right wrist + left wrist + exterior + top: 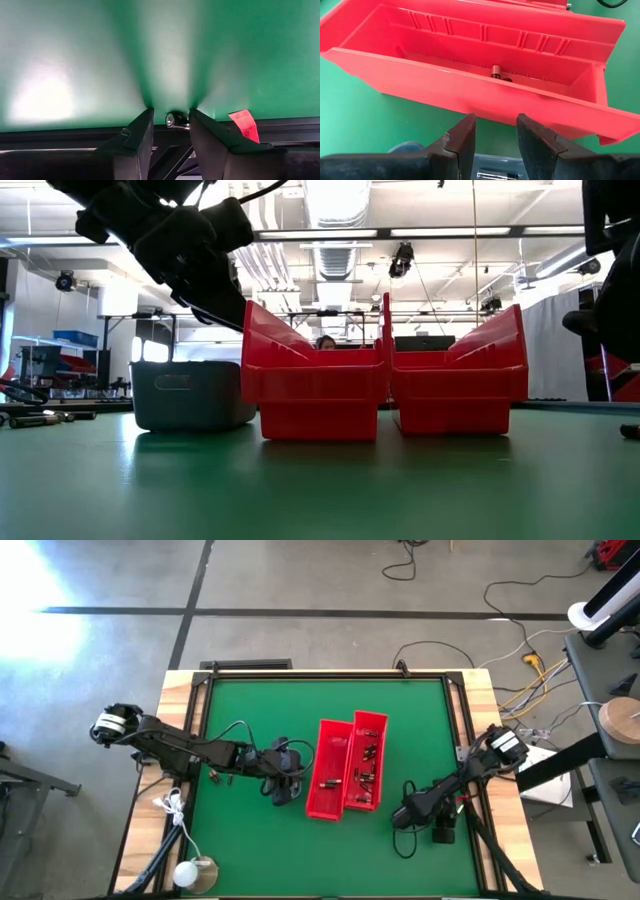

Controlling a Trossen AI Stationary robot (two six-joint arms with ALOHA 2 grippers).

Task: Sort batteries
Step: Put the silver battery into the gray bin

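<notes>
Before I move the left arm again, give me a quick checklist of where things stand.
1. Left gripper open with nothing between the fingers: ok.
2. Left gripper stopped just short of the left red bin, above the grey tray: ok.
3. Batteries in both bins: ok; sorted by size: cannot tell.
4. Right gripper down at a battery by the mat's edge, away from the bins: ok.
5. Right gripper empty: no, a battery is between the fingers.

The batteries (362, 768) in the red bins (328, 770) are too small to count or size; the left gripper (285, 786) hides most of the grey tray (190, 393) from above
</notes>
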